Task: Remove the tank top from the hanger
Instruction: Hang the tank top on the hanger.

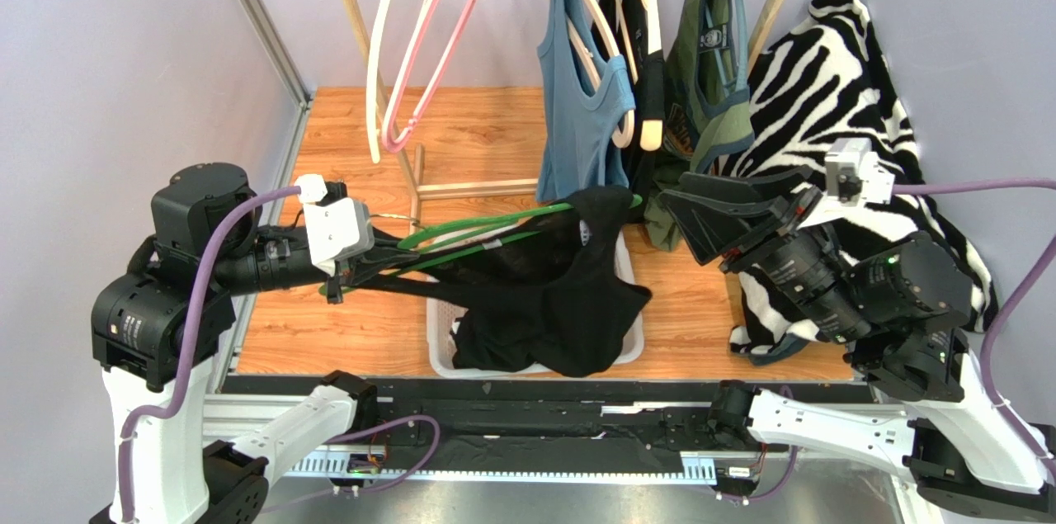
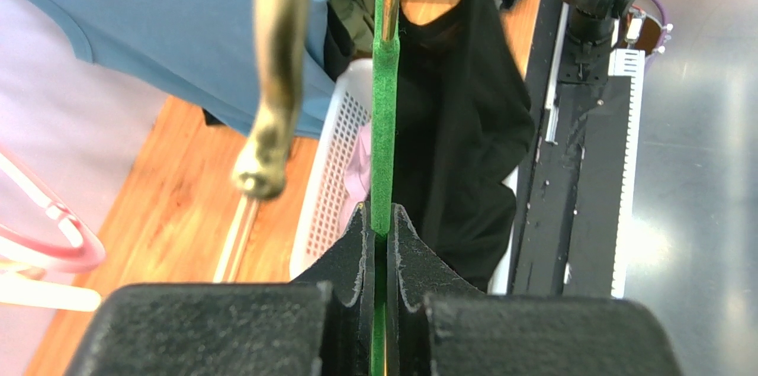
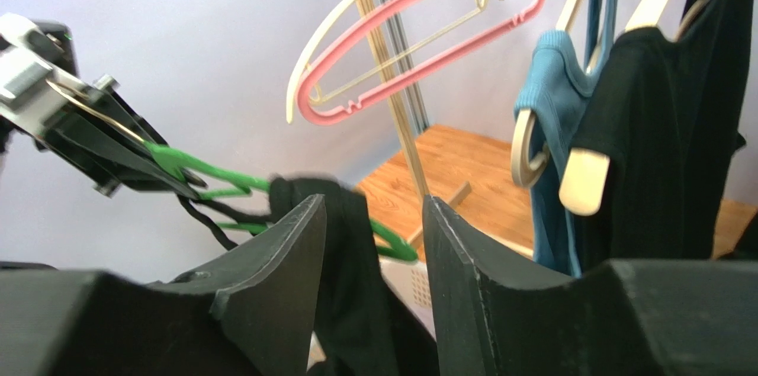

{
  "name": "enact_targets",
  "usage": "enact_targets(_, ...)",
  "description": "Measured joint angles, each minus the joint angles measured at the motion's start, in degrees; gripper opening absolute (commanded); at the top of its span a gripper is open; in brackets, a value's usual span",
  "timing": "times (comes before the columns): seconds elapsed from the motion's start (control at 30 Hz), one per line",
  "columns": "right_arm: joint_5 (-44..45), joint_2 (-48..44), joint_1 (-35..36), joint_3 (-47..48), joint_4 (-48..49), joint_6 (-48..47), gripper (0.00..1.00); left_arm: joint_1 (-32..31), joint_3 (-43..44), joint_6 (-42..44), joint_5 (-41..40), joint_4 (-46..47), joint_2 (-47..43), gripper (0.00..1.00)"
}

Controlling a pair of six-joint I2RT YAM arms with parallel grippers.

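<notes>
My left gripper [image 1: 360,258] is shut on the hook end of a green hanger [image 1: 496,227] and holds it level above the basket. In the left wrist view the hanger [image 2: 384,127] runs straight out from the closed fingers [image 2: 360,252]. A black tank top [image 1: 558,289] hangs from the hanger's far end and drapes into the basket; it also shows in the left wrist view [image 2: 463,145]. My right gripper [image 1: 688,208] is open just right of the hanger's end. In the right wrist view the black fabric [image 3: 356,243] lies in the gap between its spread jaws, ungripped, with the hanger [image 3: 205,172] beyond.
A white mesh basket [image 1: 436,338] sits on the wooden floor below the hanger. The wooden rack behind carries a pink hanger [image 1: 428,41], cream hangers, a blue tank top [image 1: 576,103], a black garment and a green one [image 1: 713,66]. A zebra-print cloth [image 1: 831,91] lies at right.
</notes>
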Motion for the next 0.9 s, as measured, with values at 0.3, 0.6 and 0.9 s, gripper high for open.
enact_targets(0.3, -3.3, 4.0, 0.0, 1.4, 1.5, 1.1, 0.46, 0.0, 0.0, 0.0, -0.9, -1.8, 0.0, 0.00)
enact_targets(0.6, -10.9, 6.8, 0.0, -3.0, -0.5, 3.4, 0.70, 0.0, 0.0, 0.0, -2.1, -3.0, -0.5, 0.00)
enact_targets(0.9, -10.9, 1.6, -0.1, -6.9, -1.6, 4.9, 0.80, 0.0, 0.0, 0.0, -1.9, -3.7, -0.5, 0.00)
